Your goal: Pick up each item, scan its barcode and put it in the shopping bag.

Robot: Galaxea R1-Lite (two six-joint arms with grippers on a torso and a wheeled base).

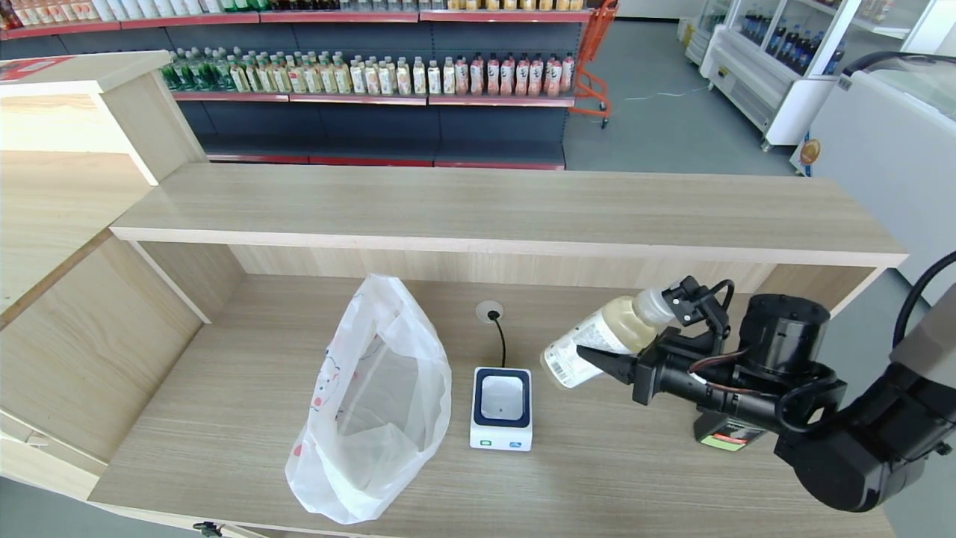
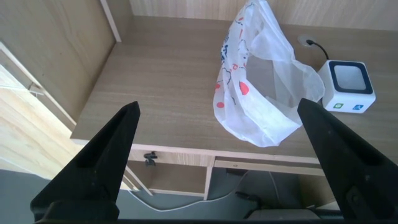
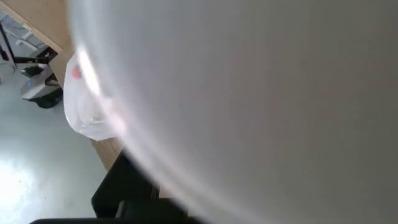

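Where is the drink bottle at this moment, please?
In the head view, the bottle is on the robot's right, held tilted above the counter in the right end effector, just right of the scanner.

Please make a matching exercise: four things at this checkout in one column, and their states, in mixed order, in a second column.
Things:
1. bottle
2. shopping bag
3. scanner
4. left gripper

States:
a. fingers wide open, holding nothing
b. mouth open, on the counter
c. tilted, held in the right gripper
d. white box with a black cable

Pairs: 1-c; 2-b; 3-d; 4-a
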